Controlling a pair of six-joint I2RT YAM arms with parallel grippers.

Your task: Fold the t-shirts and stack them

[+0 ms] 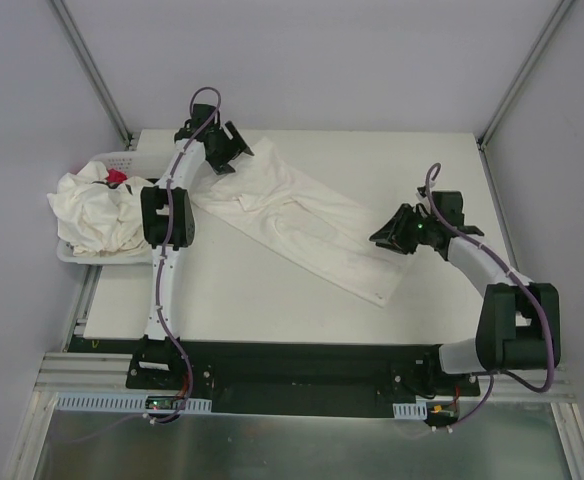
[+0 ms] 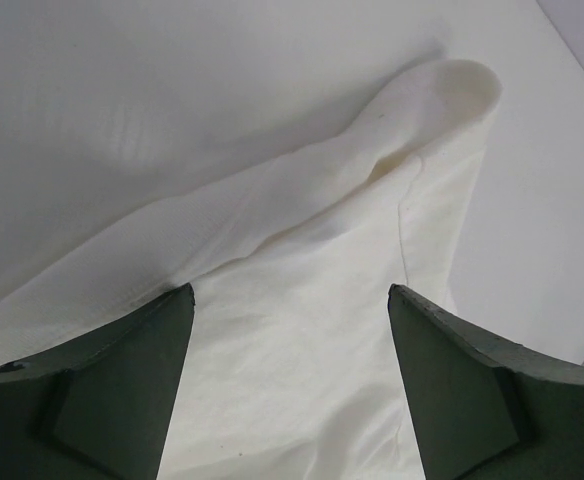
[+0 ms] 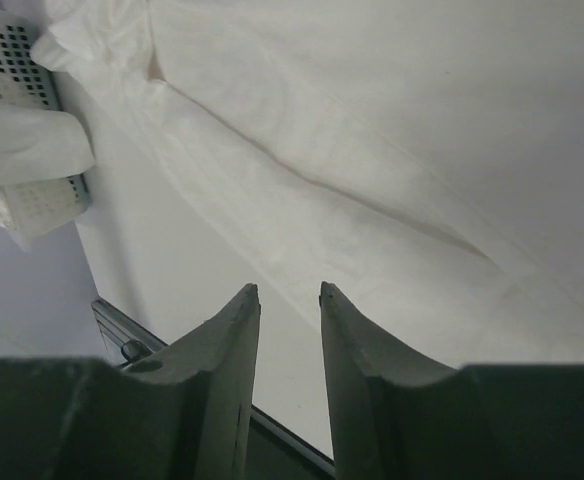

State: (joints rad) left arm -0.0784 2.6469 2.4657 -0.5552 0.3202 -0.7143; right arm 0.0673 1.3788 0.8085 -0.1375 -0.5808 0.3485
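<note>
A t-shirt (image 1: 302,215) is spread diagonally on the worktop (image 1: 272,300), the left pincer (image 2: 290,292) opened wide over its far end, the right pincer (image 3: 289,288) parted narrowly, empty, at its near end.

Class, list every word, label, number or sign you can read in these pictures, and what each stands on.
None can be read.
The red item in the white basket is too small to show any lettering.
The spread t-shirt, the heaped shirts and the table show no print.
</note>
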